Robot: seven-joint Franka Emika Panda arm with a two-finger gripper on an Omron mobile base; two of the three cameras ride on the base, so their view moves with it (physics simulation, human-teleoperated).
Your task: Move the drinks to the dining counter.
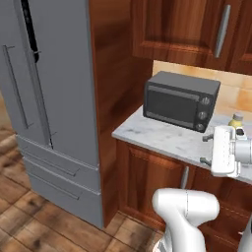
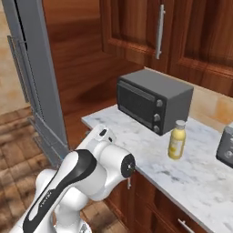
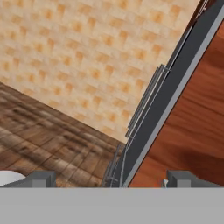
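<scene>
The yellow bottle (image 2: 177, 139) with its white cap stands upright on the marble tabletop (image 2: 136, 136), just to the right of the dark microwave (image 2: 152, 103) and a little in front of its lower right corner; in the left base view its cap and shoulder peek out above the white hand, close to the tan tile wall. The pincer (image 1: 206, 149) sits at the edge of that tabletop, its two small dark tips pointing sideways toward the fridge (image 1: 44, 108), with the jaws spread wide apart and nothing between them. The hand view bears this out: it looks out past the grey fridge side and its long handles to the wooden floor and a tan wall, with no bottle ahead of the tips. So the relation that matters is this: the bottle lies behind and to the right of the pincer, farther in on the tabletop, while the pincer faces the opposite way. The bottle's long axis is vertical, so I judge a level approach from the side, at mid-body, would suit it. Before that, the hand would need to swing round toward the microwave and bottle. The microwave stands just beside the bottle, leaving enough room on that side for a finger.
</scene>
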